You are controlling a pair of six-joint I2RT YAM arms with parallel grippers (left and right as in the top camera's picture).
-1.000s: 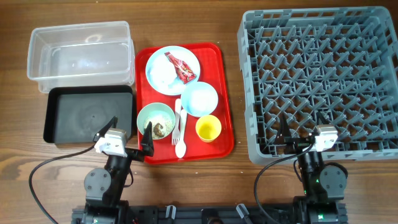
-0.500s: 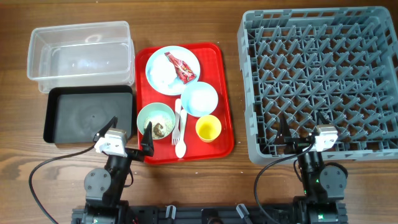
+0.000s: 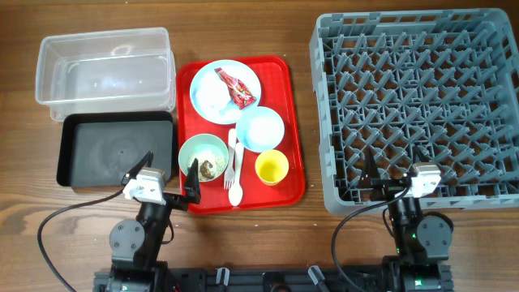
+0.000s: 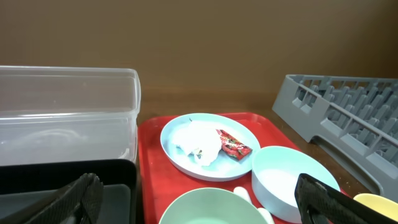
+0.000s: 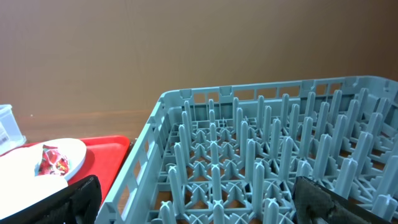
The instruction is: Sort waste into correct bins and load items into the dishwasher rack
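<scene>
On the red serving tray [image 3: 292,122], a light-blue plate [image 3: 212,81] holds a red wrapper [image 3: 235,87] and a white tissue [image 3: 211,99]. A pale-green bowl [image 3: 197,150] holds brown scraps [image 3: 209,169]. A light-blue bowl [image 3: 262,128], yellow cup [image 3: 272,167], white fork [image 3: 229,158] and spoon [image 3: 236,191] are beside them. The clear tub [image 3: 105,69] and black tray [image 3: 117,150] lie to the left, the grey rack [image 3: 418,105] to the right. My left gripper [image 3: 165,180] [image 4: 198,202] is open at the tray's near left corner. My right gripper [image 3: 395,174] [image 5: 199,202] is open over the rack's near edge.
The wooden table [image 3: 308,243] shows between the red tray and the rack and along the front edge. Both arm bases and their cables sit at the front edge.
</scene>
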